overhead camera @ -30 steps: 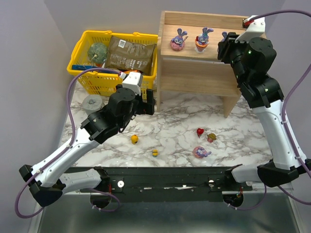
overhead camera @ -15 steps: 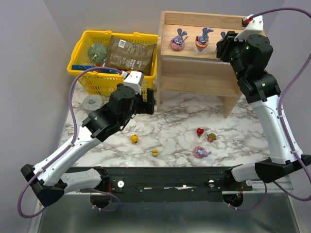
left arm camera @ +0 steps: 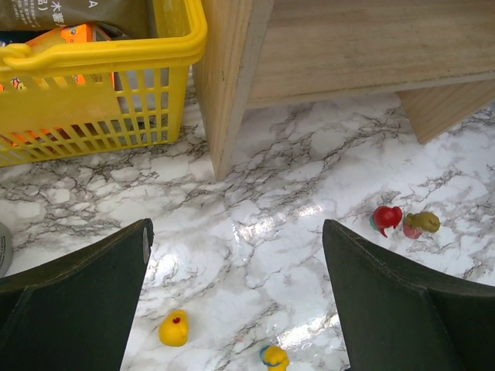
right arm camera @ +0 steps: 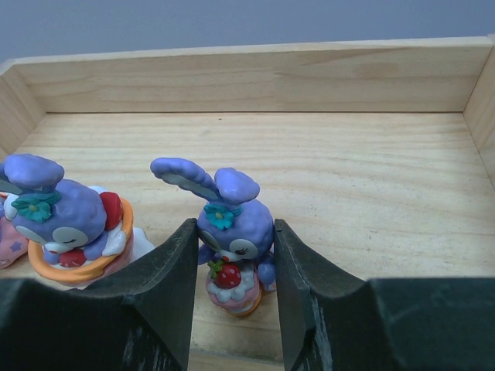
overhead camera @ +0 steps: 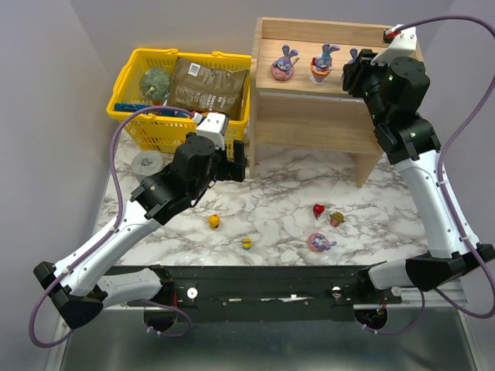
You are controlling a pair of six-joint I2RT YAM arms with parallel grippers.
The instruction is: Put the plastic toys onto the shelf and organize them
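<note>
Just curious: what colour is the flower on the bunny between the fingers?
Teal flower, clearest in right wrist view.

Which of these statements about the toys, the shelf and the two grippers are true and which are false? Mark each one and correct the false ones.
1. The right gripper grips a bunny standing on the shelf's top tier. True.
2. The left gripper holds a toy. False: it is open and empty above the marble table.
3. All four bunnies stand on the shelf. False: the fourth bunny is down on the table.
4. The yellow basket sits left of the shelf in the top view. True.
5. The red toy rests on the shelf's lower tier. False: it lies on the table beside a tan toy.
</note>
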